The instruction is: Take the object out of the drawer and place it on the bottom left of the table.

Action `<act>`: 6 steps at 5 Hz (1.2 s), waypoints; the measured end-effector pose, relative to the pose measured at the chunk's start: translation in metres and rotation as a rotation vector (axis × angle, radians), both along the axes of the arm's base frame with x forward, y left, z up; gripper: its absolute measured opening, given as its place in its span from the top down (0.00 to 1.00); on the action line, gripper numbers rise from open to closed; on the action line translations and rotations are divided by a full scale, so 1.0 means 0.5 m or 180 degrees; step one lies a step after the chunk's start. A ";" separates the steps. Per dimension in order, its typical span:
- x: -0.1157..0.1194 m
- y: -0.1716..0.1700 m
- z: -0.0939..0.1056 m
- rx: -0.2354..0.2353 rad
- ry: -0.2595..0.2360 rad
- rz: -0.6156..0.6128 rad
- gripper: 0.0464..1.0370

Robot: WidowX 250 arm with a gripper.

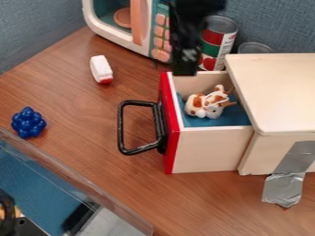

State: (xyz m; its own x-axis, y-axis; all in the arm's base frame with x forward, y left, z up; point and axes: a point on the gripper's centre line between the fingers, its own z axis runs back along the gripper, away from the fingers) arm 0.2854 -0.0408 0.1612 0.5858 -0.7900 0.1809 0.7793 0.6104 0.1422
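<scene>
A little white and brown toy animal (209, 103) sits in the open drawer (206, 150), on its blue bottom, with wooden walls around it. The black gripper (184, 64) is by the drawer's back wall; I can't tell how far open it is or if it has hold of anything. A big bin (67, 177) with see-through sides takes up the bottom left corner, so it is in the way there. Near it is a bumpy blue toy (28, 122), like a bunch of balls. A smooth white toy (100, 68) with a red end lies farther back. The drawer has a flat red front and a black loop handle (121, 124). Shiny, wrinkly silver tape (292, 170) sticks to the pale wooden box (280, 87). A round tin can (214, 41) and a toy microwave (89, 16) stand at the back of the brown, streaky table (86, 120).
</scene>
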 end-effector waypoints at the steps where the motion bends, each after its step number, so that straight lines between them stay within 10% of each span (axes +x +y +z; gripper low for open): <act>1: 0.023 -0.018 -0.008 0.0029 -0.0176 0.0290 0.04; 4: 0.069 -0.035 -0.066 -0.0154 -0.0114 0.0412 0.04; 6: 0.084 -0.046 -0.089 -0.0563 -0.0182 0.0007 0.04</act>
